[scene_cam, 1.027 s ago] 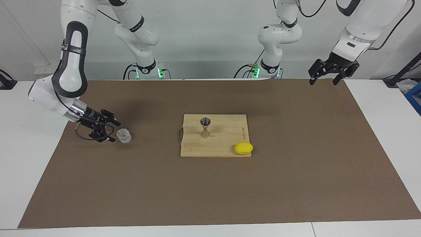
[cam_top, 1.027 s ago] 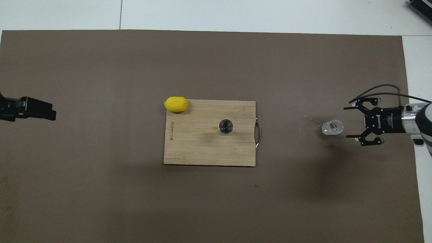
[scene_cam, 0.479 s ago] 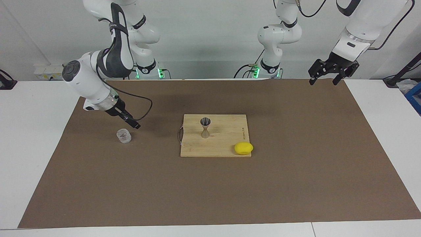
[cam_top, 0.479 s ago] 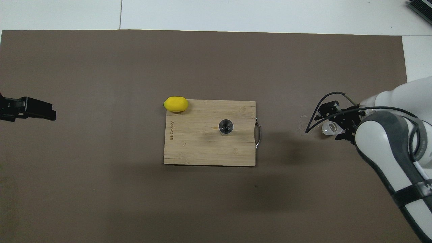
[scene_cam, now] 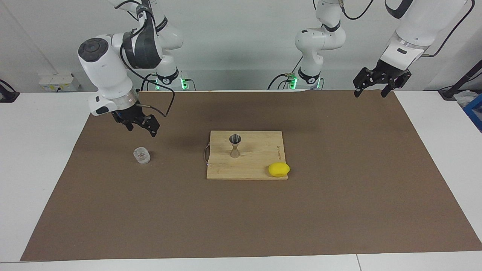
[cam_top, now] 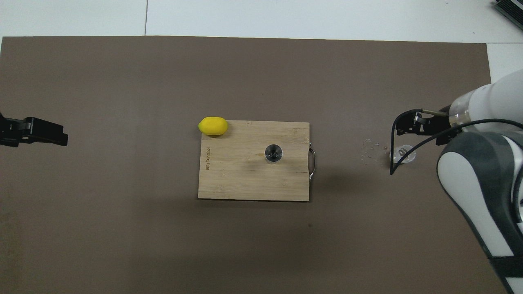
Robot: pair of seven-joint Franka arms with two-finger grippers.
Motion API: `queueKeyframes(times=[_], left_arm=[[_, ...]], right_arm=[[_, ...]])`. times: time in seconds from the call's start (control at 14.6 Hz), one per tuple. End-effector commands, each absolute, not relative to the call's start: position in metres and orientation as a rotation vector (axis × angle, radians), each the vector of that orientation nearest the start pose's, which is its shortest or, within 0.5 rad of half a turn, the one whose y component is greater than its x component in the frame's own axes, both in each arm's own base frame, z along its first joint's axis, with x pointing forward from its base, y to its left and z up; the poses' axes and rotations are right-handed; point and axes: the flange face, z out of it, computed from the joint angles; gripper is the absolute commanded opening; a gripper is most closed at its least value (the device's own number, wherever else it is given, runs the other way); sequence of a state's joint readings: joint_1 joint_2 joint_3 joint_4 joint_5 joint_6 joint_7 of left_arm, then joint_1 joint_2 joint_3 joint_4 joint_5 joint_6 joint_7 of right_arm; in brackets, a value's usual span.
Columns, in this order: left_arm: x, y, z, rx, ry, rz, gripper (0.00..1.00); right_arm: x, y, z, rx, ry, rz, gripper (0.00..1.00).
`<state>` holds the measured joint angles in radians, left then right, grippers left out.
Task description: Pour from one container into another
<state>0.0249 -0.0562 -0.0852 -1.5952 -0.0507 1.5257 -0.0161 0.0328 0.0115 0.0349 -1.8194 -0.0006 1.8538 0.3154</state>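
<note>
Glass cup [scene_cam: 142, 155]: seen upright on the brown mat [scene_cam: 241, 210] toward the right arm's end of the table, well apart from the cutting board; nothing is touching it. A few small clear specks are seen on the mat just beside it in the overhead view.
Jigger [scene_cam: 235, 145]: stood upright on the wooden cutting board [scene_cam: 260, 165], near its middle, its open upper cone facing up.
Lemon [scene_cam: 279, 169]: laid at the board's corner farther from the robots, toward the left arm's end, overhanging the edge.
Right gripper [scene_cam: 142, 126]: raised in the air over the mat, above the glass cup and clear of it; its fingers are spread apart and nothing is held.
Left gripper [scene_cam: 371, 90]: held in the air over the mat's edge at the left arm's end, waiting; its fingers are parted and nothing is gripped.
</note>
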Motion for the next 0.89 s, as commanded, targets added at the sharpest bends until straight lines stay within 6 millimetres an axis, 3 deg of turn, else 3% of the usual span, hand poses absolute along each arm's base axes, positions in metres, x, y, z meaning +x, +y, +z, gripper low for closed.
queueKeyframes(times=[0.0, 0.34, 0.48, 0.82], left_arm=[[0.523, -0.035, 0.644, -3.165, 0.085, 0.028, 1.00], [0.523, -0.035, 0.644, -3.165, 0.085, 0.028, 1.00], [0.523, -0.035, 0.644, -3.165, 0.085, 0.028, 1.00], [0.523, -0.035, 0.644, -3.165, 0.085, 0.028, 1.00]], right_arm=[[0.575, 0.039, 0.559, -3.149, 0.275, -0.079, 1.00], [0.559, 0.039, 0.601, -3.162, 0.147, -0.049, 1.00], [0.550, 0.040, 0.608, -3.162, 0.143, -0.039, 1.00], [0.553, 0.031, 0.608, -3.145, 0.170, -0.067, 1.00]])
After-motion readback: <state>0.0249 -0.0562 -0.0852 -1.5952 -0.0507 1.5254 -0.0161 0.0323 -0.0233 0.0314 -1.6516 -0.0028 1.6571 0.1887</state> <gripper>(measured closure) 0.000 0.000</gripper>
